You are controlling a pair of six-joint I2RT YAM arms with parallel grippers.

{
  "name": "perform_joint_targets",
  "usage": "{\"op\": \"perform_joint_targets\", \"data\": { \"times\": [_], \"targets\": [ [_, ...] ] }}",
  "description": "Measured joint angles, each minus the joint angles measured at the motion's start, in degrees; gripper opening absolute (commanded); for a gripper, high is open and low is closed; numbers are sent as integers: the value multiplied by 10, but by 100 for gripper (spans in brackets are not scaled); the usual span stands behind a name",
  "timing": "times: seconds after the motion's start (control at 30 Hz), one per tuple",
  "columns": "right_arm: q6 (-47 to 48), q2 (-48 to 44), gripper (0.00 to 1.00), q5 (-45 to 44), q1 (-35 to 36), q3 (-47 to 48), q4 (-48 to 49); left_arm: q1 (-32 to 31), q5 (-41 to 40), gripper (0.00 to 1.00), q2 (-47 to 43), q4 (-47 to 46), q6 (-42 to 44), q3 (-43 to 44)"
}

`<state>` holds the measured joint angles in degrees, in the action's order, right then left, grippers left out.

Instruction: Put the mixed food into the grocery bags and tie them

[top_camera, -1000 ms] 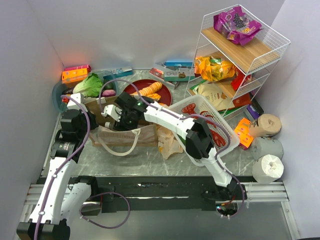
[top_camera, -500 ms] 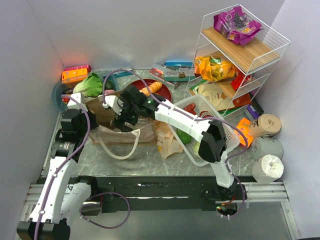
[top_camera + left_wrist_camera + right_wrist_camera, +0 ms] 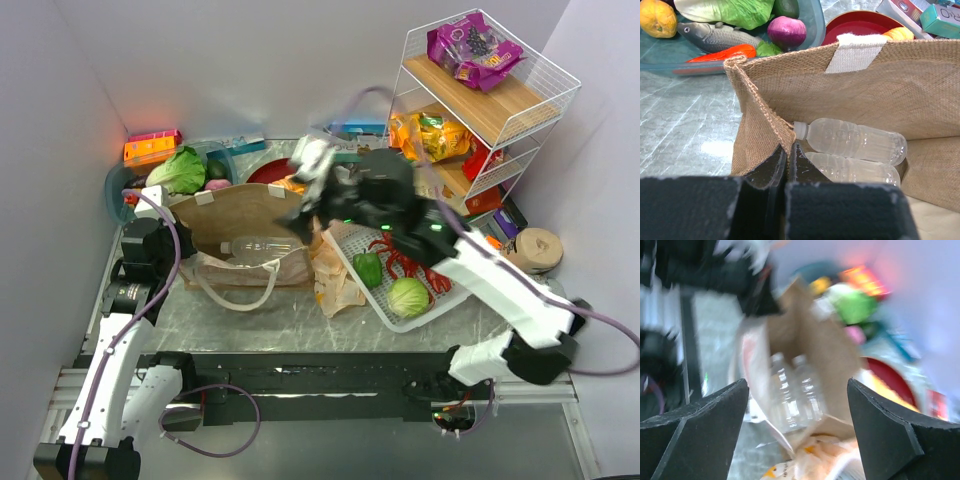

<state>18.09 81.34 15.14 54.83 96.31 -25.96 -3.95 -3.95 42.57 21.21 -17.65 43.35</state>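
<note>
The brown bag (image 3: pixel 240 212) stands open at centre left with two clear bottles (image 3: pixel 262 247) lying inside; they also show in the left wrist view (image 3: pixel 855 142). My left gripper (image 3: pixel 786 150) is shut on the bag's left rim (image 3: pixel 765 115) and holds it up. My right gripper (image 3: pixel 308 205) hangs blurred above the bag's right end, open and empty (image 3: pixel 797 390). The tan plastic bag (image 3: pixel 335 280) lies crumpled right of the brown bag. A bell pepper (image 3: pixel 368 268) and a cabbage (image 3: pixel 408 296) lie in the white basket (image 3: pixel 345 245).
A wire rack (image 3: pixel 520 105) at back right holds purple (image 3: pixel 472 45) and orange (image 3: pixel 430 135) snack packets. A teal tub (image 3: pixel 118 182) with lettuce (image 3: pixel 180 170) sits at back left, a red plate (image 3: pixel 270 172) beside it. Paper rolls (image 3: pixel 535 335) stand at right.
My right gripper has come out of the brown bag and swung up and to the right, leaving a bottle inside. The basket's contents now show. My left arm has not moved.
</note>
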Motion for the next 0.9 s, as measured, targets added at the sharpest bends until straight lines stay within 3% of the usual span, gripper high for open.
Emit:
{"op": "perform_joint_targets", "data": {
  "times": [0.2, 0.4, 0.77, 0.9],
  "targets": [
    [-65, -87, 87, -99, -92, -27, 19, 0, 0, 1, 0, 0, 0, 0],
    [-86, -106, 90, -183, -228, -35, 33, 0, 0, 1, 0, 0, 0, 0],
    [-81, 74, 98, -269, -437, 259, 19, 0, 1, 1, 1, 0, 0, 0],
    [-115, 127, 99, -270, -496, 301, -9, 0, 1, 1, 1, 0, 0, 0]
  ]
}}
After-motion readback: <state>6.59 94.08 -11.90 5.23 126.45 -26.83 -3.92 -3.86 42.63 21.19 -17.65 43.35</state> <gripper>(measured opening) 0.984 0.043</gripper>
